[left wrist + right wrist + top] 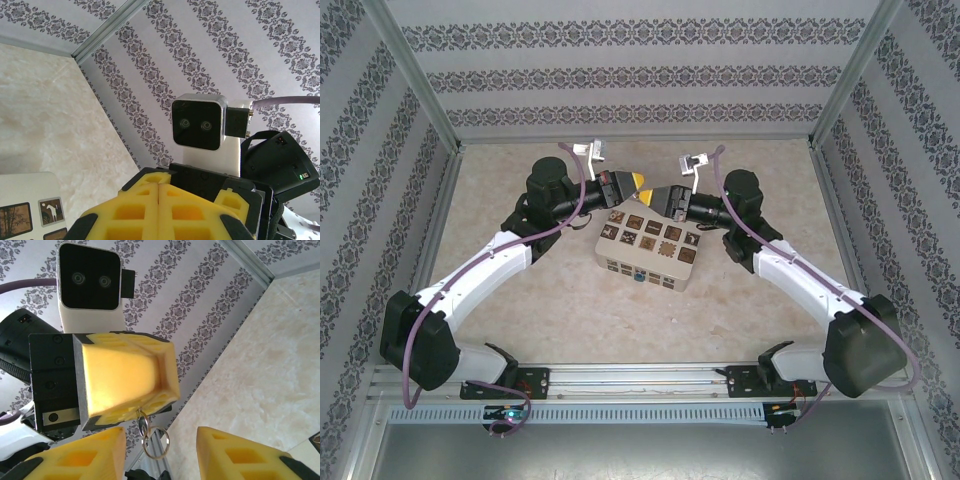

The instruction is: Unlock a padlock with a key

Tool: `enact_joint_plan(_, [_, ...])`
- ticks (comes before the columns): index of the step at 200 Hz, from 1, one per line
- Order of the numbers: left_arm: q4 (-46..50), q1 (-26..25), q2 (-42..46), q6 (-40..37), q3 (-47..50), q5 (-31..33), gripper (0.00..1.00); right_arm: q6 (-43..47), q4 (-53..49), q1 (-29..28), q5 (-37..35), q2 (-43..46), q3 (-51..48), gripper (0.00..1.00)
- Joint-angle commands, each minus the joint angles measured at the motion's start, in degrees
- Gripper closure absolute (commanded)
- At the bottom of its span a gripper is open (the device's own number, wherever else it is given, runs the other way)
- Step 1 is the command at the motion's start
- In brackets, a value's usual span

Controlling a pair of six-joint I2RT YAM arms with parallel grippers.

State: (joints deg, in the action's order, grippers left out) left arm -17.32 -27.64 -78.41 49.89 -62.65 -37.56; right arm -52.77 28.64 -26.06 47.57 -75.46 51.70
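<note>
Left fingers (125,375) pinch keyring (156,442), right fingers (240,455) spread

Key (142,421) mostly hidden within left pincer (127,377), padlock (638,276) too small for detail

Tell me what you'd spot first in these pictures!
The yellow-fingered left gripper and right gripper meet nose to nose over the far edge of the cream box with dark patterned squares mid-table. A thin silvery metal key ring dangles from the shut left gripper, facing the open right gripper. A tiny blue padlock sits at the box's near side.
</note>
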Motion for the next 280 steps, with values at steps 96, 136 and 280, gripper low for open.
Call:
enact_joint_plan(96, [0.0,0.4,0.9,-2.2,-0.6,-1.1,1.0,-1.1,4.1,-1.4,0.8,-1.3,1.3,0.83])
enact_joint_plan(136, [0.1,0.5,1.0,-2.4,-0.5,-0.9,1.0,-1.1,4.0,-1.4,0.9,-1.1,0.9,1.0])
enact_joint_plan(280, [18.1,2.5,20.4,-18.1,10.9,18.6,0.28,9.9,-8.6,1.2,-4.2,0.5,-5.2,1.0])
